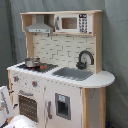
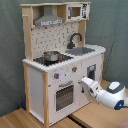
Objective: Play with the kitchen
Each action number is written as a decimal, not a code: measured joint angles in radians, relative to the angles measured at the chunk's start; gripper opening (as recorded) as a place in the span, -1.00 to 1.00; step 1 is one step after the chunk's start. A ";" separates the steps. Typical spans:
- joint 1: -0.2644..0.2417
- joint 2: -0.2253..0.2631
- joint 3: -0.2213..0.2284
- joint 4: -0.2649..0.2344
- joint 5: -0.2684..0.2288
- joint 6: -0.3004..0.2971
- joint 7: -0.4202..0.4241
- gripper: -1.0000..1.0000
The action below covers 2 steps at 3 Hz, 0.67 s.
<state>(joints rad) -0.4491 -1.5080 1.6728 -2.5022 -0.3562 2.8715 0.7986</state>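
Nearest to us in the second exterior view, our white arm (image 2: 111,95) reaches in from the second exterior view's right, over the wooden tabletop (image 2: 95,117), and its gripper (image 2: 83,83) sits right at the front of the kitchen (image 2: 60,60), beside the oven door (image 2: 64,96) and just below the knobs (image 2: 59,76). We cannot tell whether it touches the front panel.

We judge this to be the approach step: we are lining up on the lower front, probably on the oven door or a knob, and nothing looks moved yet. The next move calls for a short, careful advance to meet the handle or knob squarely, then a gentle pull or turn.

Farther up, a metal pot (image 2: 50,55) stands on the stove, with the sink (image 2: 80,50) and black faucet (image 2: 74,39) beside it. Behind these rises the tile-patterned back, topped by the grey hood (image 2: 48,21).
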 joint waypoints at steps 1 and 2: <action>0.008 -0.004 -0.001 -0.019 0.000 -0.004 0.101 1.00; 0.005 -0.004 -0.001 -0.029 0.000 -0.013 0.217 1.00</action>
<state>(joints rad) -0.4438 -1.5124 1.6719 -2.5317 -0.3562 2.8590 1.0153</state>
